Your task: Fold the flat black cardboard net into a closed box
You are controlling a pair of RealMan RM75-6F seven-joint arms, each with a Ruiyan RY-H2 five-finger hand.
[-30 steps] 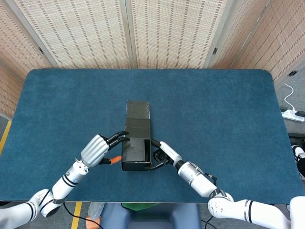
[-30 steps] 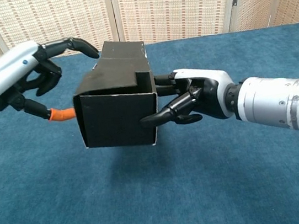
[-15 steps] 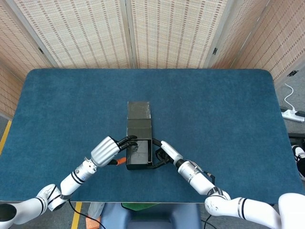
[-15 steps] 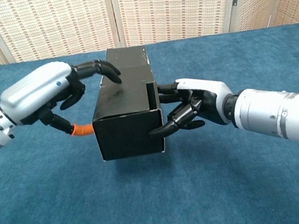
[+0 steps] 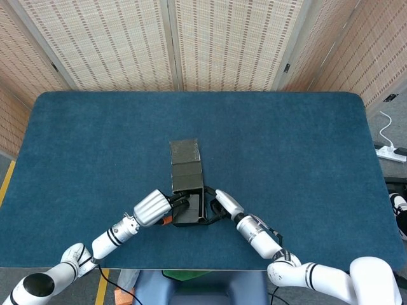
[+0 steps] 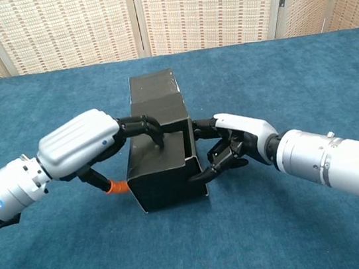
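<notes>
The black cardboard box [image 5: 186, 171] [image 6: 155, 101] lies lengthwise on the blue table, mostly folded, its near end between my two hands. My left hand [image 5: 152, 208] [image 6: 79, 145] reaches over from the left. Its dark fingers [image 6: 143, 125] press on the near top flap and its orange-tipped thumb [image 6: 113, 187] sits against the left wall. From the right, my right hand [image 5: 226, 203] [image 6: 237, 142] grips the box's right wall, one finger hooked around the near corner. The near top flap sits lower than the rest of the top.
The blue cloth table [image 5: 299, 159] extends wide on all sides of the box; its front edge lies just behind my hands. Woven screens [image 5: 222, 44] stand beyond the far edge. A white power strip [image 5: 391, 151] lies on the floor at the right.
The box came down from a raised tilt onto the table. My left hand moved right, over the near top flap, and pushed it down. The right hand kept its grip.
</notes>
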